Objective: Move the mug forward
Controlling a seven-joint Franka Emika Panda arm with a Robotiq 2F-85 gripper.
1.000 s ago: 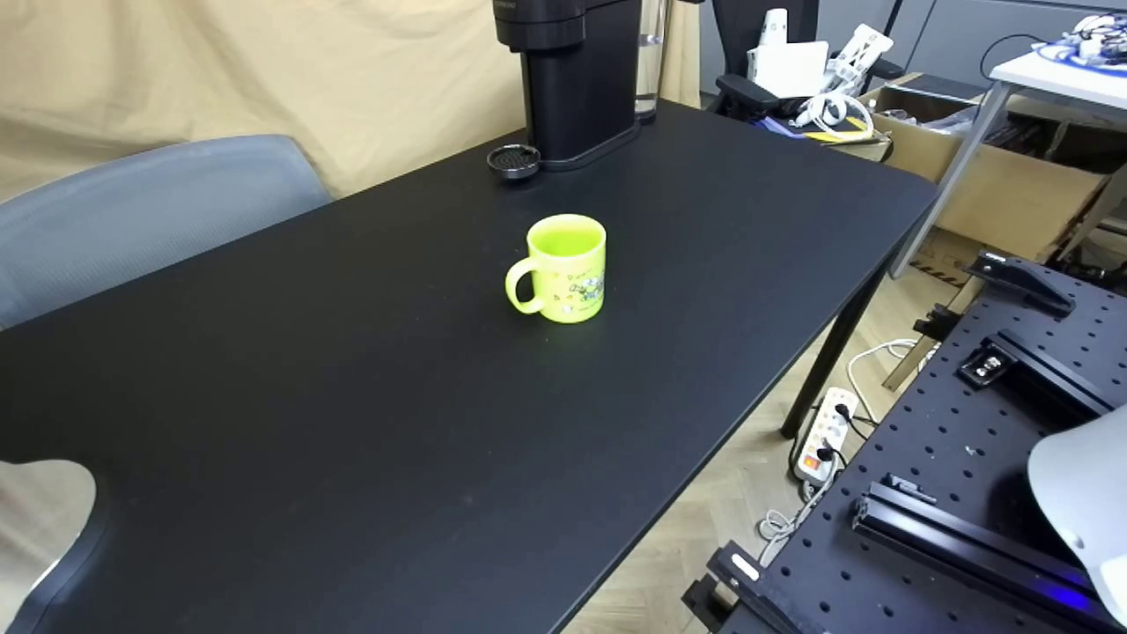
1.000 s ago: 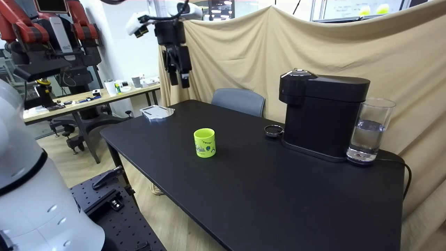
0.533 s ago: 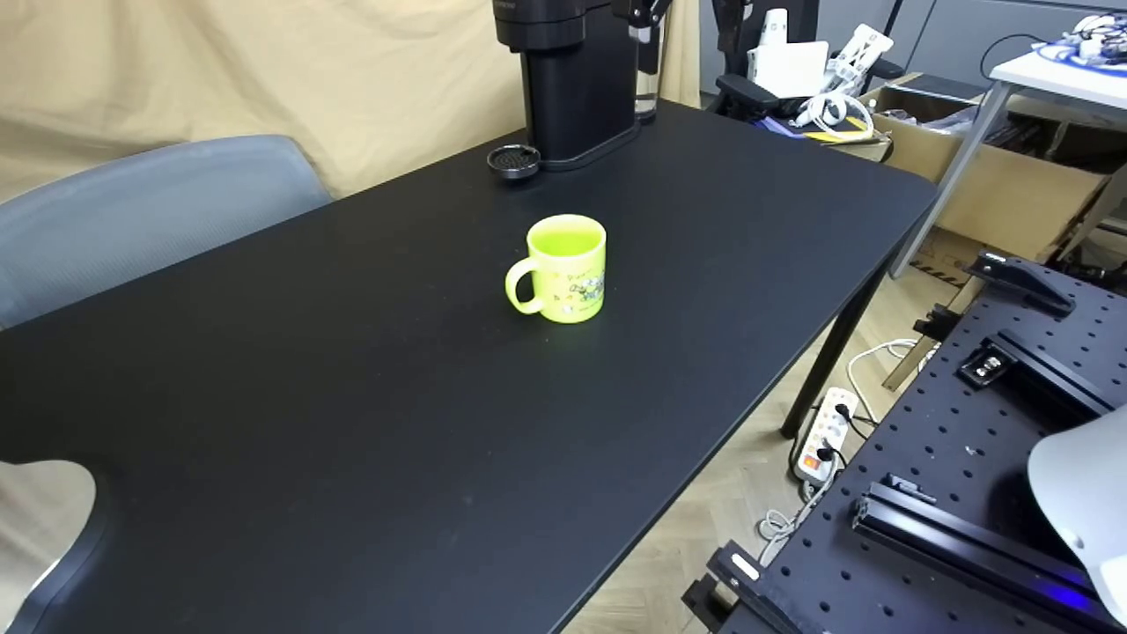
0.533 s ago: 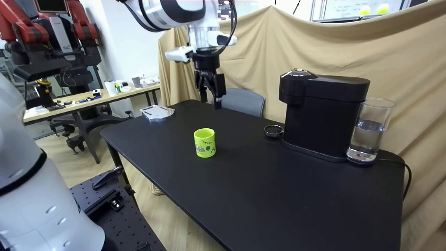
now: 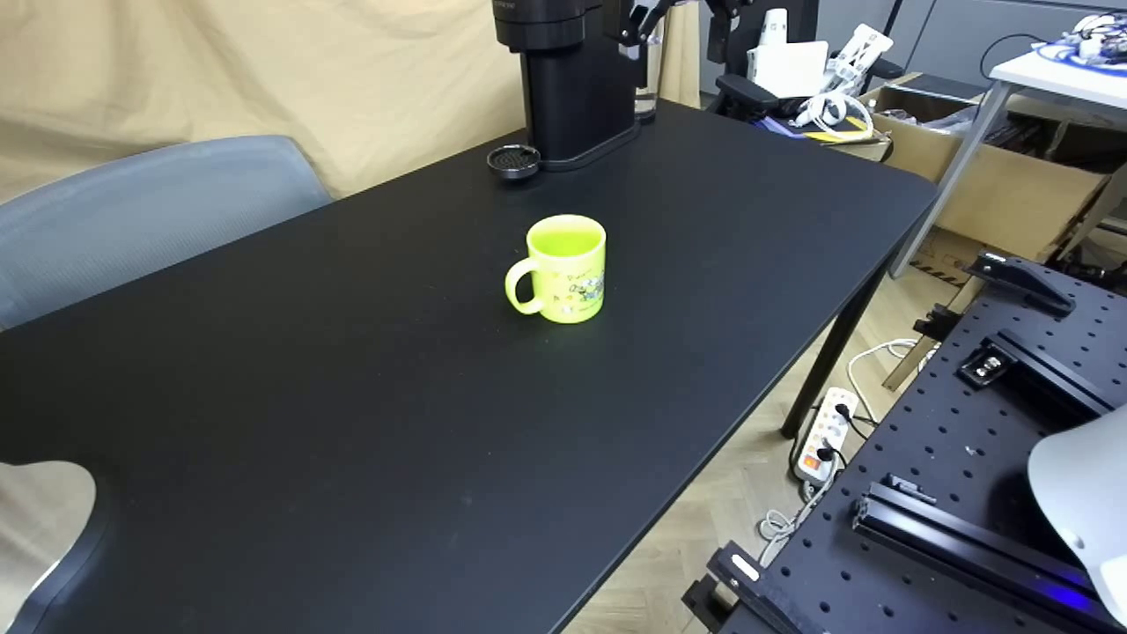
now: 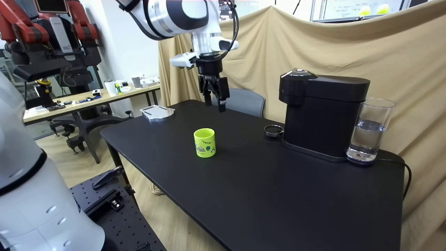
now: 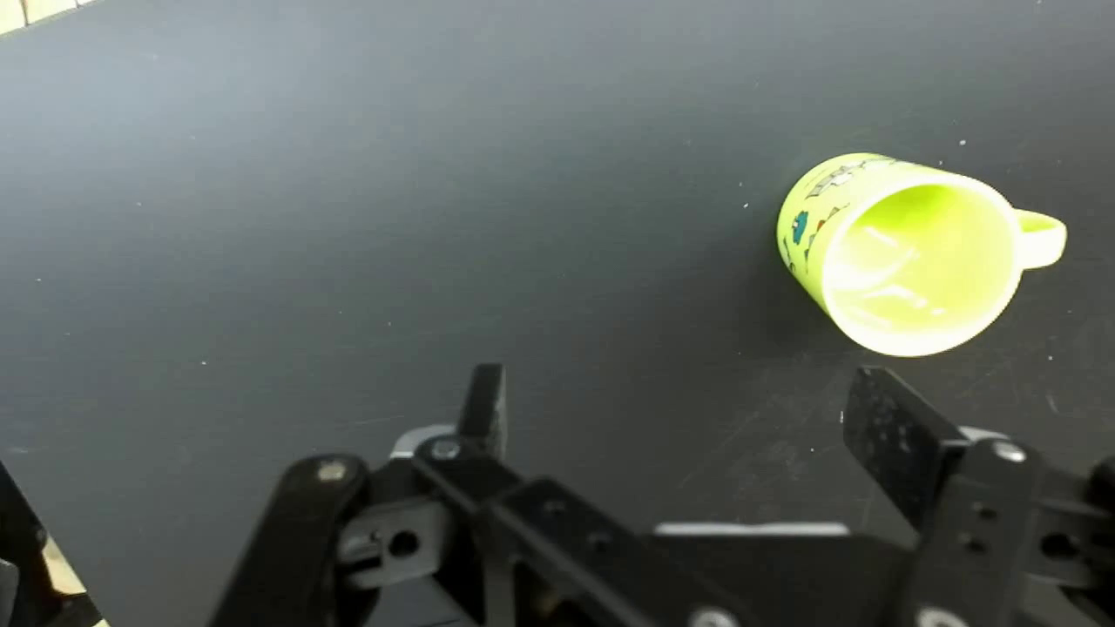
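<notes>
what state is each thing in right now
mug: upright, not gripped, looks empty
hand: open, holding nothing
coffee machine: upright, looks closed; can't tell if it is on
tank: upright, partly full
box: open, with things inside
power strip: plugs in it; can't tell if it is live
</notes>
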